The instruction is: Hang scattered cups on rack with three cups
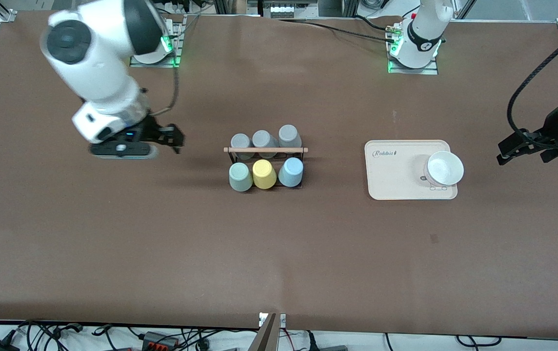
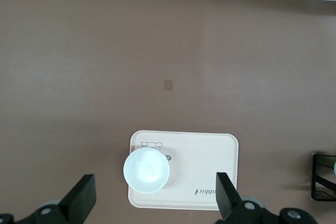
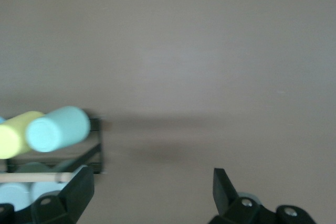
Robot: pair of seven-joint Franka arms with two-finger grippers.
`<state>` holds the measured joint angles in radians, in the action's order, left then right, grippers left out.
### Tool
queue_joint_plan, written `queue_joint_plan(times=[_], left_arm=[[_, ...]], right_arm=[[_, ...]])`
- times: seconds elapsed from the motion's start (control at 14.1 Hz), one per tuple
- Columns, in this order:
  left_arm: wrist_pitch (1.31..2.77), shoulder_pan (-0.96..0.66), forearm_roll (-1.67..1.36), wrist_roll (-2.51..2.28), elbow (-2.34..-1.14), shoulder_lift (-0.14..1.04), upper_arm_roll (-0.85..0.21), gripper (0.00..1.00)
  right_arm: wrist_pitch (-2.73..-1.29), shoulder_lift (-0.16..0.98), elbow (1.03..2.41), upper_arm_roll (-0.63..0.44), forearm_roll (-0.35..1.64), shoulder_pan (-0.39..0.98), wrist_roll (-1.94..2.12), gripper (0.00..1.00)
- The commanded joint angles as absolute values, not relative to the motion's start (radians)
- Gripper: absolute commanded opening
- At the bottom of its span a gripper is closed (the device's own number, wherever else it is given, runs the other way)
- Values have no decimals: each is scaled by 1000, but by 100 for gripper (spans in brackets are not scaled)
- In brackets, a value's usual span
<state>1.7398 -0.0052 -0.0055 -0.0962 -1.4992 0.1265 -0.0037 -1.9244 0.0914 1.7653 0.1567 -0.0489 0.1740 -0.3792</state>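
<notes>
- The brown tabletop (image 1: 279,253) carries the black wire rack (image 1: 266,163) near its middle; cables lie along the table's edges.
- The rack's wooden rod (image 1: 266,149) runs lengthwise toward both arms' ends.
- The sage green cup (image 1: 240,177) and light blue cup (image 1: 291,172) sit upside down on pegs, beside the yellow cup (image 1: 264,174).
- Three grey cups (image 1: 264,140) fill the rack's row farther from the front camera.
- The right end effector (image 1: 171,139) hovers over the tabletop beside the rack, wide open and empty.
- The left end effector (image 1: 523,148) hangs open and empty beside the beige tray (image 1: 391,170), which carries a white bowl (image 1: 445,168).

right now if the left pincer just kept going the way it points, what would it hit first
Probably the white bowl on the beige tray: the open left pincer points down over that spot. Depth is unclear, so it could meet the tray instead.
</notes>
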Motion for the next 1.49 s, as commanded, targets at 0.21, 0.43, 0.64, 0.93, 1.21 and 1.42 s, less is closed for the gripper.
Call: queue_joint_plan(times=[0.21,0.43,0.64,0.93,1.21,1.42], left_arm=[[1717,0,-8,-87,-1491,135,-18,100],[1652,-8,-6,-87,-1483,129,-21,100],[1625,1,-11,-84,-1494,130,-20,100],[1657,-6,-6,-83,-1497,133,-21,100],[1654,-8,-6,-83,-1489,132,-21,100],[1654,-9,-6,-83,-1489,130,-21,100]], right_arm=[[-1668,84,1566,24,-29,15,-123,100],[-1612,98,1488,-69,-14,6,-84,100],[-1559,92,1486,-80,-5,-27,-86,100],[-1540,87,1496,32,-18,-106,-81,100],[-1528,84,1497,43,-21,-104,-75,100],[-1539,52,1540,32,-23,-72,-74,100]])
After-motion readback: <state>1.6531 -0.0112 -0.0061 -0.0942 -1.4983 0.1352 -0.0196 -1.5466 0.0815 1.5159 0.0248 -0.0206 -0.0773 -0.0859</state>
